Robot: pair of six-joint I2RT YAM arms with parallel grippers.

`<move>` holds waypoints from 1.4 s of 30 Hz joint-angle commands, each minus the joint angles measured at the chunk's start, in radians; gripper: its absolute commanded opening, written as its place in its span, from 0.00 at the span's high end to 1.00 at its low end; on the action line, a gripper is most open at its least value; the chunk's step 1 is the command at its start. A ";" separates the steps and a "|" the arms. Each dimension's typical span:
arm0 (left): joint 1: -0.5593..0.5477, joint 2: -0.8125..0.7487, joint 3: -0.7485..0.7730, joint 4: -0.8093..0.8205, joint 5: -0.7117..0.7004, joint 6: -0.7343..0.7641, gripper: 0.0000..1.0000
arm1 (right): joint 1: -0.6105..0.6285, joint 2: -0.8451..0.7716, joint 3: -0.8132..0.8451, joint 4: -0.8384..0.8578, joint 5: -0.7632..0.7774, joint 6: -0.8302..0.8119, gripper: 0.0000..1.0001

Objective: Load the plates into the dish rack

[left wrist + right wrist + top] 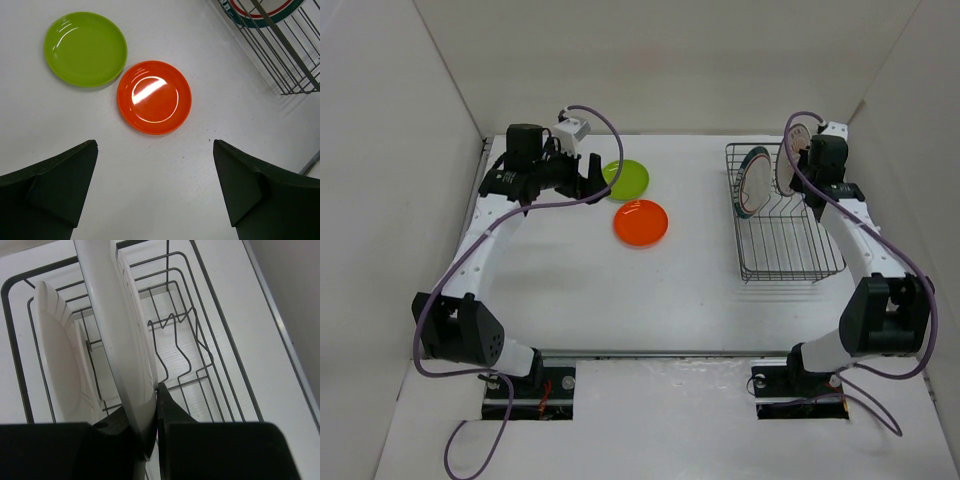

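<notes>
The lime green plate [630, 177] and the orange plate [641, 222] lie flat on the table, side by side; both show in the left wrist view, lime [85, 48] and orange [154, 97]. My left gripper [588, 180] is open and empty, hovering just left of the lime plate, fingers wide apart [155, 145]. The dish rack [782, 250] stands at the right. The teal-rimmed plate [753, 180] stands upright in its far end [57, 365]. My right gripper [804, 165] is shut on the orange-patterned white plate [788, 166], holding it on edge over the rack [125, 340], beside the teal-rimmed one.
White walls enclose the table on the left, back and right. The rack's near slots and divider prongs [175, 335] hold nothing. The rack's corner [295, 65] shows at the upper right of the left wrist view.
</notes>
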 commanded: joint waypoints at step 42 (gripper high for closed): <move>0.052 0.347 0.005 0.152 -0.057 -0.113 0.00 | -0.003 -0.194 0.103 0.008 0.018 0.047 0.00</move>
